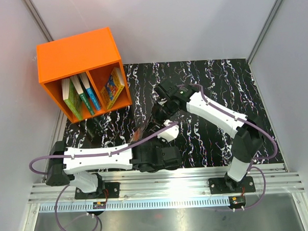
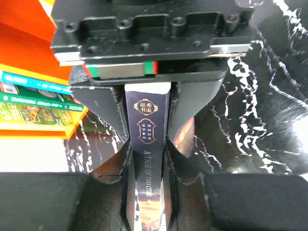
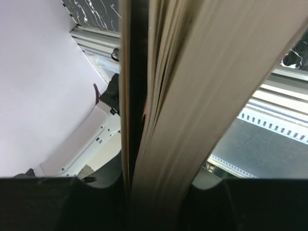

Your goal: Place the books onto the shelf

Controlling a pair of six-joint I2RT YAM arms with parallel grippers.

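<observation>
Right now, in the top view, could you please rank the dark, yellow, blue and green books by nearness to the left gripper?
1. dark book, held in the left gripper.
2. yellow book, right compartment.
3. blue book, left compartment.
4. green book, farthest left.

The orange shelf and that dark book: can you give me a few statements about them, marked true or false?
1. The left jaws are closed on the dark book at its spine. True.
2. The orange shelf is empty. False: books stand in both compartments.
3. The yellow book and the green book share a compartment. False: they stand in separate compartments.
4. The dark book's page edges sit between the right jaws. True.
</observation>
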